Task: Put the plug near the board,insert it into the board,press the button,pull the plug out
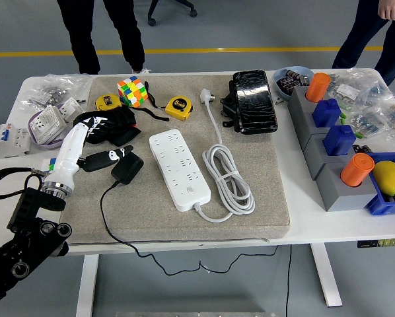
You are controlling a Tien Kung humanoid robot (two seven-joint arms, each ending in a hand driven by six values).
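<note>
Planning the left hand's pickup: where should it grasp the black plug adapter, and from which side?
Grip the black plug adapter across its blocky body, from above and the left, where the left hand already is. It lies flat on the mat; its cable leaves the lower left corner, so avoid that corner.

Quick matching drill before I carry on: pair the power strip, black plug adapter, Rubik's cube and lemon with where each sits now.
Things:
1. power strip
2. black plug adapter
3. Rubik's cube
4. lemon

Places:
A. in the blue bin at the right edge
B. middle of the grey mat
C. far side of the mat, beside the yellow tape measure
D. on the mat just left of the strip, by the left hand

Pairs: 1-B, 2-D, 3-C, 4-A
</note>
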